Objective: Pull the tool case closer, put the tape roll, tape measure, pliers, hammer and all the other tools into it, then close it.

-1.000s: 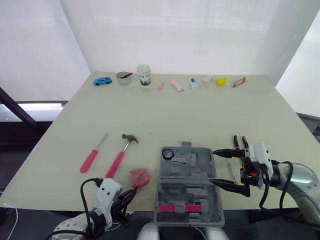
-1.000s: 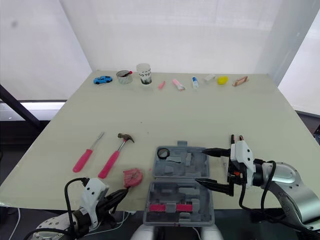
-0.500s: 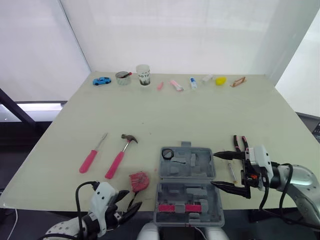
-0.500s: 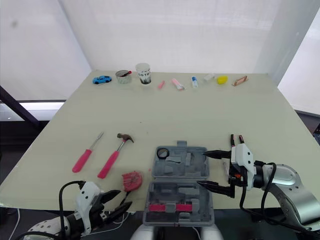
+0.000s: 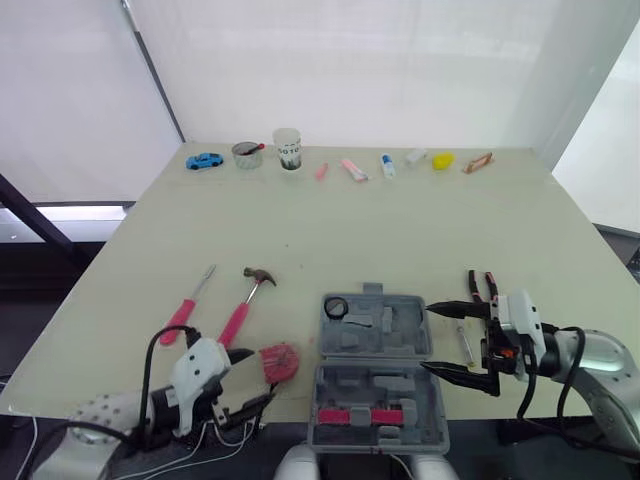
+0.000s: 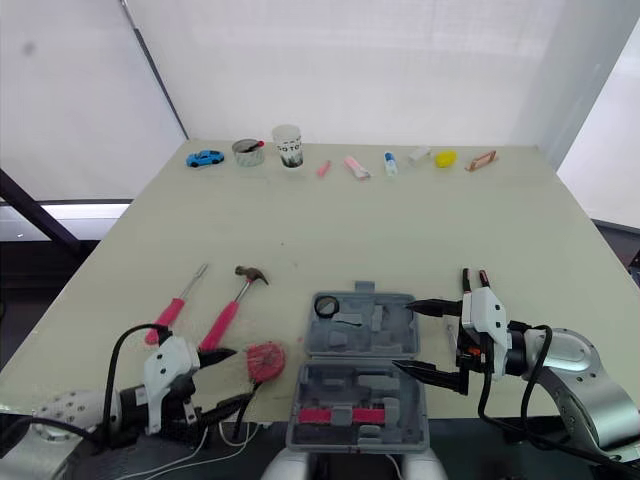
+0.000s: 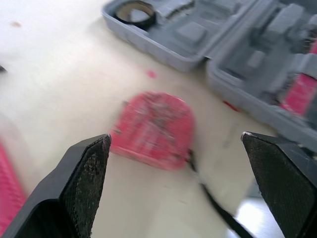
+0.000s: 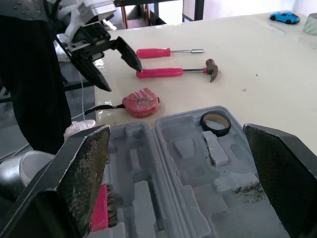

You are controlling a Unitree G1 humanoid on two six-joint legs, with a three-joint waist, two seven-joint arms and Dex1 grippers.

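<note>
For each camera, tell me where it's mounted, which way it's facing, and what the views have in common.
Eye views: on the head, looking forward and down over the table; the left gripper and right gripper show, both open.
Left wrist view: on the left wrist, looking along its fingers at the tape measure.
Right wrist view: on the right wrist, looking across the open case toward the left gripper.
Shared: the tape measure and case appear in all views.

The table (image 5: 400, 230) bears the open tool case (image 5: 375, 340) at the right fingers' (image 5: 455, 311) tips; tape measure (image 5: 279, 361) just ahead of the left fingers (image 7: 84, 188); hammer (image 5: 245, 303) beside them.
</note>
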